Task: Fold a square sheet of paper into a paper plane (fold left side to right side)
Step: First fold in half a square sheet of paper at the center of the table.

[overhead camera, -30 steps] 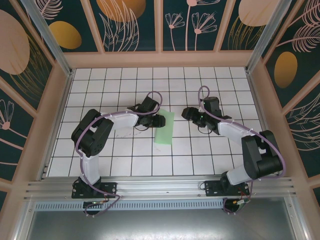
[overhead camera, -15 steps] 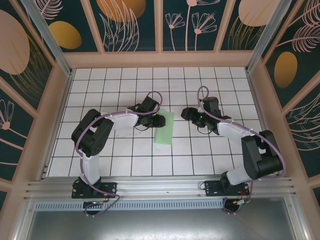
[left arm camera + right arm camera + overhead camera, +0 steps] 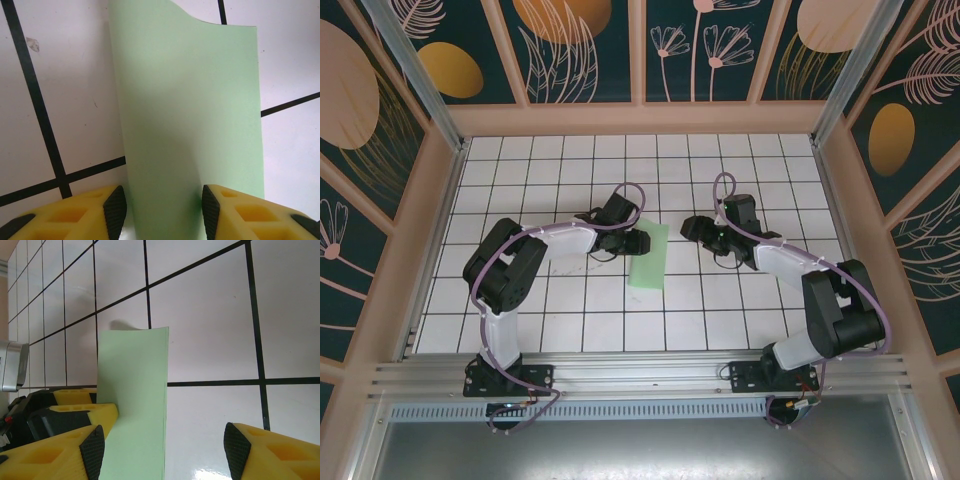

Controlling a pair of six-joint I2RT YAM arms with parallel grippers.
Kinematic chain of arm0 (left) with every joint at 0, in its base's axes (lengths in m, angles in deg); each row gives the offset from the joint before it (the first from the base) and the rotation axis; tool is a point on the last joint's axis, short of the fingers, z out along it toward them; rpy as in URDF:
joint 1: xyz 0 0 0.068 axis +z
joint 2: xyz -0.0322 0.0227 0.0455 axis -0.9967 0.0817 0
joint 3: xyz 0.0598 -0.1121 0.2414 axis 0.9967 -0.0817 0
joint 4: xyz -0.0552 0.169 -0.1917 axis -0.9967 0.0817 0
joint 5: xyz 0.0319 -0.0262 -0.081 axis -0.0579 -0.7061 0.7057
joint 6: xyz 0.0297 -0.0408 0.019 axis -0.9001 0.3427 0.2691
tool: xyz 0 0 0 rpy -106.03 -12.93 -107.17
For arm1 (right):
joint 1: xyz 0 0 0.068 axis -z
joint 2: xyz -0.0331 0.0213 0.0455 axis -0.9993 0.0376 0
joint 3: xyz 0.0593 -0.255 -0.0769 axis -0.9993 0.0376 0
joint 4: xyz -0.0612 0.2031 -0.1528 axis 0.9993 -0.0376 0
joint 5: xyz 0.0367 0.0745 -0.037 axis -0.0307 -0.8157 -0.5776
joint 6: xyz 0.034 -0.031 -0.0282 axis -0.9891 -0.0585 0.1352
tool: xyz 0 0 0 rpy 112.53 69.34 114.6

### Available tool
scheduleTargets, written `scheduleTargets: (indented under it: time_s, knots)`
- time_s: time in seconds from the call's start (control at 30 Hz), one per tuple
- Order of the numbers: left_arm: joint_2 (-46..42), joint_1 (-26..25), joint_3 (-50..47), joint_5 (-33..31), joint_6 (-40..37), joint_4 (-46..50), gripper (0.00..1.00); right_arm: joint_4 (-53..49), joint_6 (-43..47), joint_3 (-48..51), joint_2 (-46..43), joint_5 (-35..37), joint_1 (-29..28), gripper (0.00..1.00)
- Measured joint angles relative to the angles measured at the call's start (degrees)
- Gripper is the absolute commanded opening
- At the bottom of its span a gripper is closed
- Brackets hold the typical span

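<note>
Looks like 1st-fold creasing: square sheet of paper (image 3: 649,257) lies folded over, left gripper (image 3: 162,210) part-open astride its left edge, right gripper (image 3: 163,447) wide, empty; next press crease flat.

The top external camera looked down from high behind both arm bases. Each wrist camera sat close above the surface (image 3: 60,75), facing out between its own fingers (image 3: 75,222); all three views shared the folded paper sheet (image 3: 650,255).

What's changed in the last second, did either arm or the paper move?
The right gripper edged slightly toward the folded paper, jaws open. Nothing was gripped or released. The left gripper, open at the paper's edge, and the paper itself stayed put.
</note>
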Motion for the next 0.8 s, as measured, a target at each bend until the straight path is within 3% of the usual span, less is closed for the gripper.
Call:
scheduleTargets:
  time_s: [0.8]
  knots:
    - [0.00,-0.20,0.07,-0.57,0.02,0.04,0.50,0.00,0.00,-0.68,0.59,-0.28,-0.52,0.68]
